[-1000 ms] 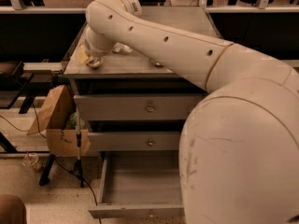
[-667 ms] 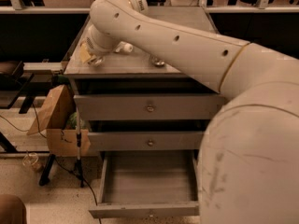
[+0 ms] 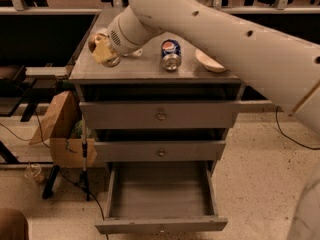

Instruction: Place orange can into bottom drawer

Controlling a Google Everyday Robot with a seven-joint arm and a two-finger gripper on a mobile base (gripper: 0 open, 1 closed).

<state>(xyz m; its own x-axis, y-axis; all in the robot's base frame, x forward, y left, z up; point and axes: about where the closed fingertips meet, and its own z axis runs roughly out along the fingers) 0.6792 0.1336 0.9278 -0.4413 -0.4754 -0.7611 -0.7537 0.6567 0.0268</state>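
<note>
My gripper (image 3: 103, 50) is over the left end of the cabinet top (image 3: 145, 71), at the end of the white arm that comes in from the upper right. It is shut on the orange can (image 3: 96, 40), which is tilted and just above the top; a yellowish finger pad (image 3: 102, 53) covers part of it. The bottom drawer (image 3: 161, 225) is pulled out wide below, and its grey inside shows nothing in it. The drawer is well below and to the right of the gripper.
A Pepsi can (image 3: 170, 54) and a white dish (image 3: 210, 61) stand on the cabinet top to the gripper's right. The two upper drawers (image 3: 160, 116) are slightly open. A cardboard box (image 3: 60, 129), a black stand (image 3: 84, 169) and a plastic cup (image 3: 34, 173) are on the floor at left.
The arm has swung up and back out of the foreground, uncovering the Pepsi can, the dish and the whole bottom drawer. The gripper stays at the left end of the cabinet top.
</note>
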